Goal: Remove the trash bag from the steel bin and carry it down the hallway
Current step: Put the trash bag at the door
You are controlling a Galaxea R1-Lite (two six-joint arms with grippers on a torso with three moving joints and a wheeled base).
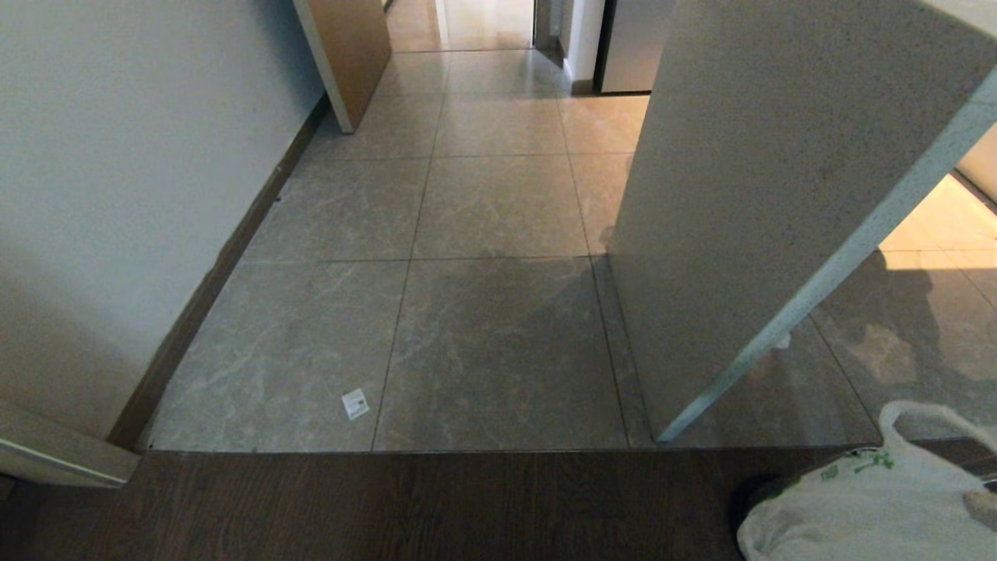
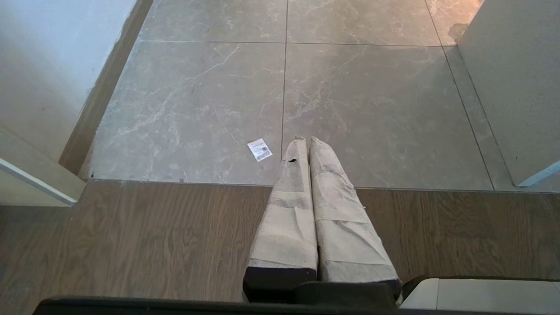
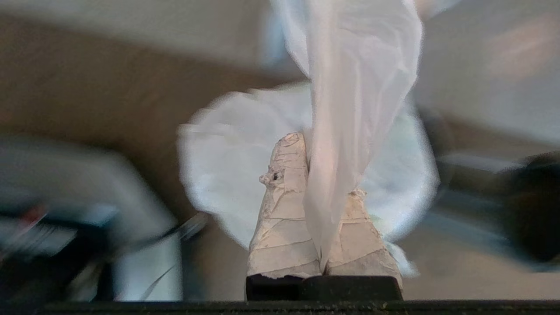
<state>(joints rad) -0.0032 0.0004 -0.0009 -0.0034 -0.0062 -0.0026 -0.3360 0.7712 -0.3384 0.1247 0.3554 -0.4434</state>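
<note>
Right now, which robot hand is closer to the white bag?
Right. The right gripper is shut on the trash bag, pinching its plastic between the fingers. The left gripper is shut on nothing, over the floor near a paper scrap.

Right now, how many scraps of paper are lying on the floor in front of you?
1. A small white paper scrap lies on the grey tiles, close to the edge of the wooden floor, left of the tile seam. Others may be hidden behind the white partition.

Glossy beige marbled floor tiles point(image 1: 483, 343) meet dark wood flooring point(image 1: 389, 506) at a threshold, white wall point(image 1: 117, 195) with dark skirting on left, speckled counter panel point(image 1: 748, 195) on right, paper scrap point(image 1: 355, 403) on tile.
</note>
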